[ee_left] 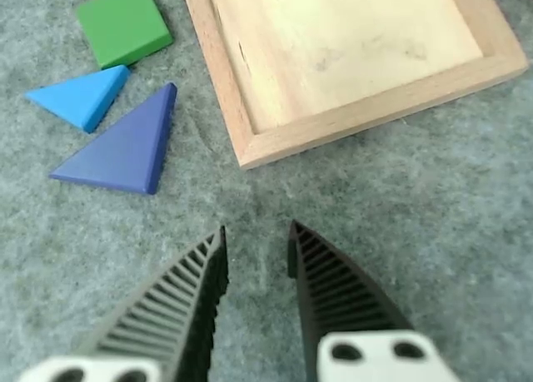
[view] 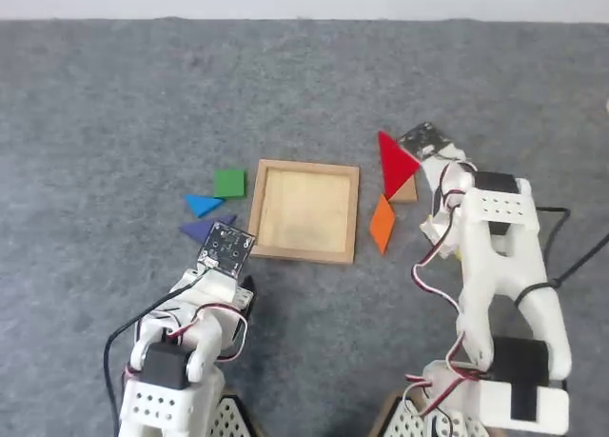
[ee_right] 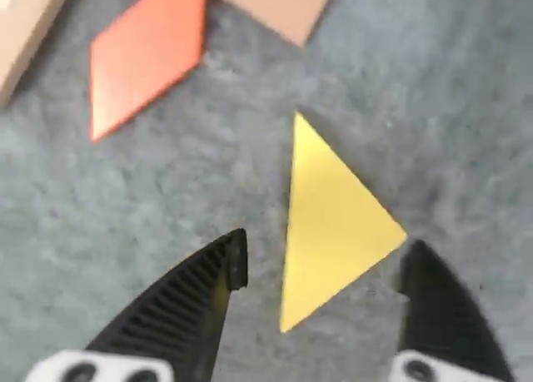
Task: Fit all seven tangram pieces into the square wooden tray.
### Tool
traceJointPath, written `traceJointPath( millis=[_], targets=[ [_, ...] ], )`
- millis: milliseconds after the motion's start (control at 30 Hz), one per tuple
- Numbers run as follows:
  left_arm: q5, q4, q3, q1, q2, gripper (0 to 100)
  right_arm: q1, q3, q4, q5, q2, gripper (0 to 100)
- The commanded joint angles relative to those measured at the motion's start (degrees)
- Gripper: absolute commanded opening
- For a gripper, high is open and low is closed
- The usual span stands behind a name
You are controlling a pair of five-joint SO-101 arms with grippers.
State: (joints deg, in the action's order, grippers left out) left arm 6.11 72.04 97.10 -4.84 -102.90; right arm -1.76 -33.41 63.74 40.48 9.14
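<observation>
Yellow triangle (ee_right: pixel 333 224) between spread right fingers (ee_right: pixel 196 295)

Left hand (ee_left: pixel 256 230) narrowly parted, right hand (ee_right: pixel 326 240) spread wide.

Square wooden tray (view: pixel 309 165) lies flat, tangram pieces (view: pixel 392 161) scattered on both sides.

There are seven tangram pieces (view: pixel 393 161) and one wooden tray (view: pixel 306 167).
</observation>
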Motion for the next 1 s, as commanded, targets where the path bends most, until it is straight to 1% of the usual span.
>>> traceJointPath(
  millis=[0, 100, 267, 367, 500, 667, 767, 967],
  targets=[
    [-0.5, 0.2, -0.7, 0.4, -1.0, 12, -1.7, 1.5, 0.5, 11.4, -1.3, 35.8],
    [-0.5, 0.2, -0.7, 0.4, -1.0, 12, -1.7, 1.6, 0.0, 14.8, -3.8, 35.8],
    [-0.5, 0.2, -0.7, 0.4, -1.0, 12, -3.6, 1.9, -4.0, 14.8, -8.0, 36.0],
    [-0.5, 0.2, -0.7, 0.4, -1.0, 12, -4.3, 3.6, -4.7, 14.4, -11.5, 36.0],
    [-0.5, 0.2, -0.7, 0.4, -1.0, 12, -5.5, 8.6, -4.7, 10.6, -17.8, 35.8],
    [-0.5, 0.2, -0.7, 0.4, -1.0, 12, -6.3, 13.9, -4.2, 3.1, -25.3, 35.8],
    [-0.5, 0.2, -0.7, 0.4, -1.0, 12, -6.5, 16.0, -4.1, 0.8, -26.2, 35.8],
    [-0.5, 0.2, -0.7, 0.4, -1.0, 12, -10.2, 17.3, -4.1, -2.6, -26.7, 35.7]
  ],
)
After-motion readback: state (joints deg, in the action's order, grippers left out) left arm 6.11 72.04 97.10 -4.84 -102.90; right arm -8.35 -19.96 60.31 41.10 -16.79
